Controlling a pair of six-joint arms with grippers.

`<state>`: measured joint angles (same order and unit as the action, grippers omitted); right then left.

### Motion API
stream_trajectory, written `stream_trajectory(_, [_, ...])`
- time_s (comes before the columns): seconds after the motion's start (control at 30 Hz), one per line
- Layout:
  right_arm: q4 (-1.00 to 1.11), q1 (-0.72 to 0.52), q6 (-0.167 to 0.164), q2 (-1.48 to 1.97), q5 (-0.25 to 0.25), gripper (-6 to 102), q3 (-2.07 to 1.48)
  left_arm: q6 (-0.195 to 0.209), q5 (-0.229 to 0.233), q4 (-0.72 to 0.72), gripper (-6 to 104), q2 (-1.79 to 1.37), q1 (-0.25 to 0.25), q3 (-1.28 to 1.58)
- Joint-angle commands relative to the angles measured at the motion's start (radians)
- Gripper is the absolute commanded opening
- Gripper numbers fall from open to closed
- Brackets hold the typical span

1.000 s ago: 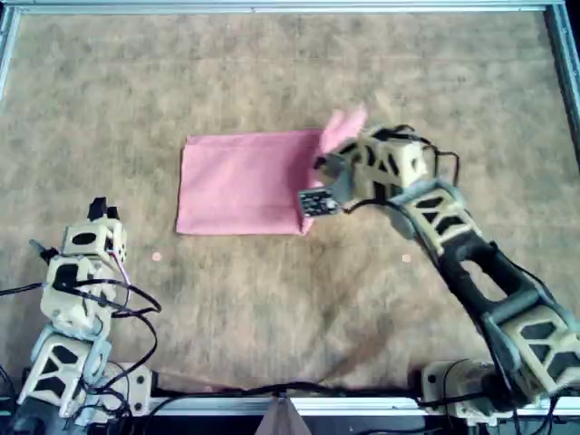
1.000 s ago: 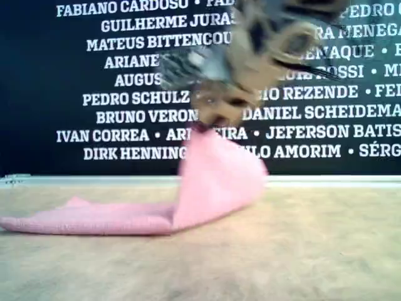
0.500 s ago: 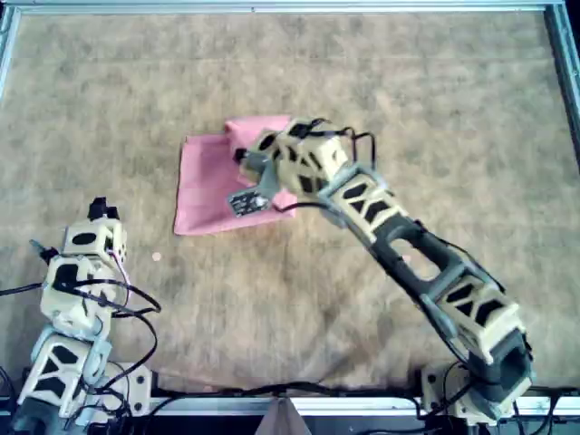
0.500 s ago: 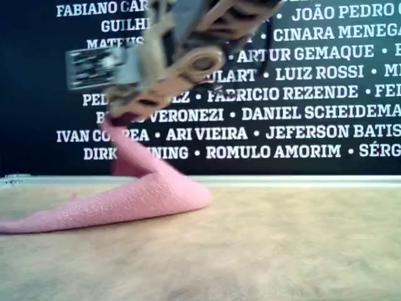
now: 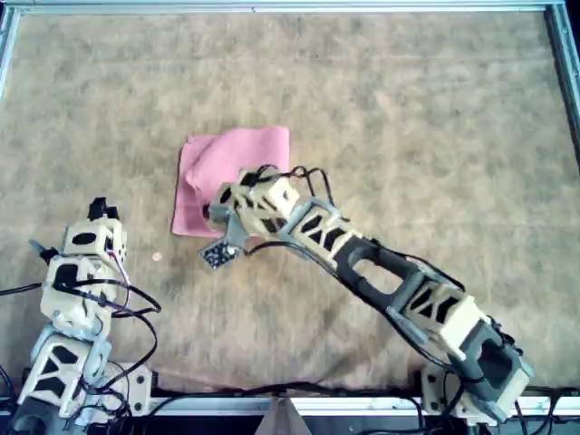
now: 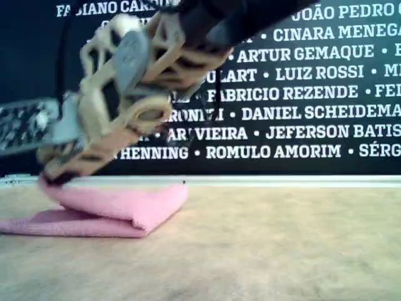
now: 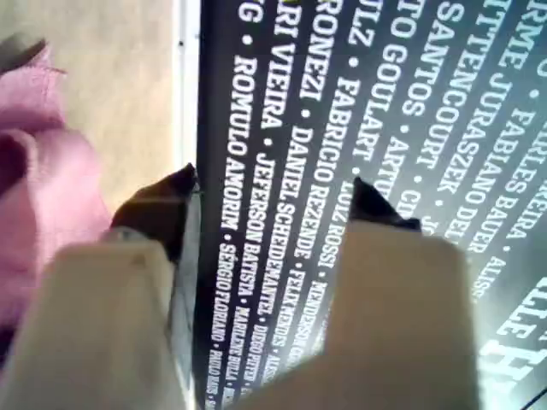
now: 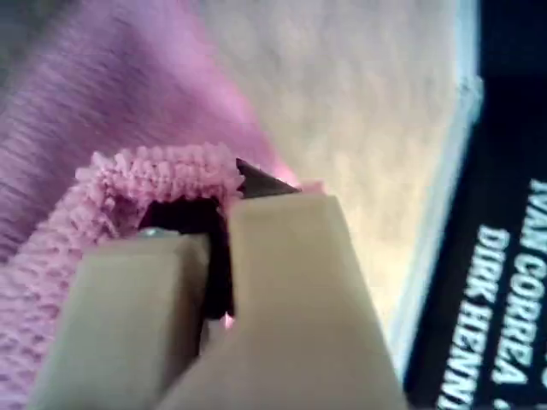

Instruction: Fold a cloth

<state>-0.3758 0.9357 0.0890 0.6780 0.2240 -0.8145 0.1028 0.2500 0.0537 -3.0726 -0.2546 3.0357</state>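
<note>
The pink cloth (image 5: 237, 161) lies on the mat, doubled over itself, with its fold toward the overhead view's right. It also shows in the exterior view (image 6: 128, 205). My second gripper (image 5: 214, 214) is low over the cloth's near-left corner and shut on the cloth's fuzzy edge (image 8: 145, 166). In the exterior view it (image 6: 51, 179) holds that edge just above the lower layer. My first gripper (image 5: 101, 211) rests at the overhead view's lower left, away from the cloth. Its jaws (image 7: 273, 192) stand open and empty, with the cloth (image 7: 34, 205) off to one side.
A mottled tan-brown mat (image 5: 408, 118) covers the table, framed by a metal rail (image 5: 272, 7). A dark banner with white names (image 6: 301, 94) stands behind. The second arm's links (image 5: 399, 290) stretch across the mat from the overhead view's lower right.
My second gripper has carried the cloth's edge from the overhead view's right over to the left and lowered it, so the cloth is doubled over. The first arm has not moved.
</note>
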Motion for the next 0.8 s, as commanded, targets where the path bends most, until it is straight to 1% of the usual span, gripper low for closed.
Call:
stream_trajectory(0.0, [0.054, 0.002, -0.006, 0.011, 0.008, 5, 0.078, -0.003, -0.003, -0.011, 63, 0.002, 0.014, -0.014])
stream_trajectory(0.07, [0.054, 0.002, -0.006, 0.008, 0.008, 12, 0.089, -0.003, -0.003, -0.011, 63, 0.002, 0.014, -0.014])
stream_trajectory(0.17, [0.054, 0.002, -0.006, 0.008, 0.008, 29, 0.092, -0.003, -0.003, -0.011, 63, 0.002, 0.017, -0.014])
stream_trajectory(0.2, [0.052, 0.002, -0.006, 0.009, -0.005, 34, 0.092, -0.003, -0.003, -0.011, 63, 0.002, 0.02, -0.014])
stream_trajectory(0.3, [0.051, -0.003, -0.006, 0.031, -0.006, 47, 0.092, -0.003, 0.003, -0.011, 63, 0.003, 0.023, -0.014])
stream_trajectory(0.33, [0.048, -0.008, -0.006, 0.035, -0.006, 48, 0.092, -0.003, 0.003, -0.011, 63, 0.003, 0.023, -0.014])
stream_trajectory(0.47, [0.031, -0.017, -0.006, 0.078, -0.006, 48, 0.089, -0.003, -0.002, -0.011, 63, 0.003, 0.025, -0.014])
stream_trajectory(0.57, [0.021, -0.017, -0.006, 0.149, -0.006, 48, 0.071, -0.003, 0.011, -0.011, 63, 0.003, 0.025, -0.014])
stream_trajectory(0.67, [-0.015, -0.02, -0.008, 0.201, -0.008, 48, 0.075, -0.003, 0.011, -0.011, 63, 0.003, 0.025, -0.014])
stream_trajectory(0.77, [-0.071, -0.055, -0.008, 0.249, -0.008, 48, 0.071, -0.003, 0.011, -0.011, 63, 0.002, 0.025, -0.014])
